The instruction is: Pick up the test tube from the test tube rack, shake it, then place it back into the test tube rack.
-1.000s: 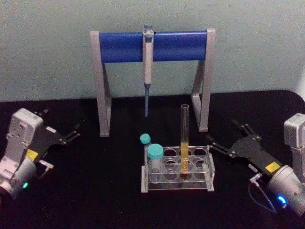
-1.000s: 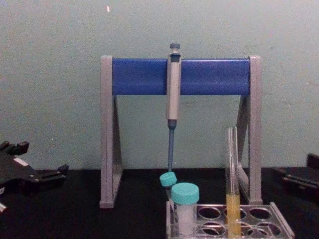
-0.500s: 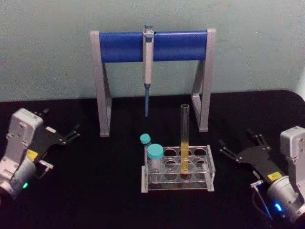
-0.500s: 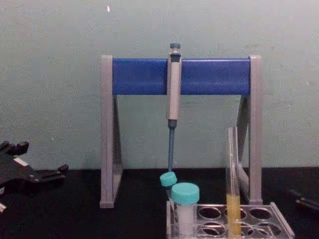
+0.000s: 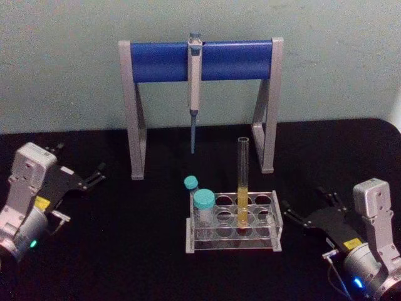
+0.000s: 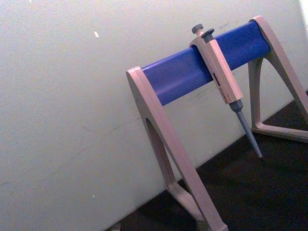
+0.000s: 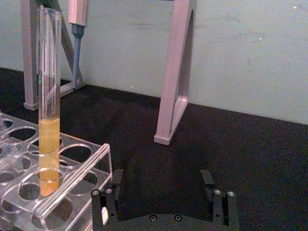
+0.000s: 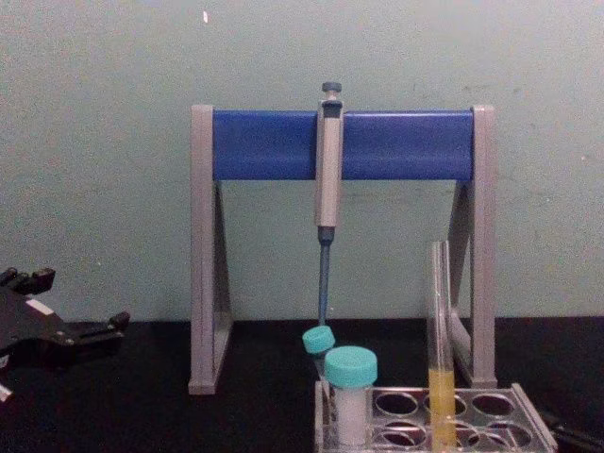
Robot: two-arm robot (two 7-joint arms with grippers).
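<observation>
Test tube (image 5: 242, 182): clear, uncapped, yellow-orange liquid low, upright in clear holed test tube rack (image 5: 233, 242), centre table, 6 o'clock.

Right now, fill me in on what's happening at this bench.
Nothing is being held. The test tube, with yellow-orange liquid, stands upright in the test tube rack at the table's middle. The right end effector sits open just to the rack's right, fingers pointing toward it, touching nothing. The left end effector rests open at the far left of the table. A pipette hangs on the stand behind the rack.
</observation>
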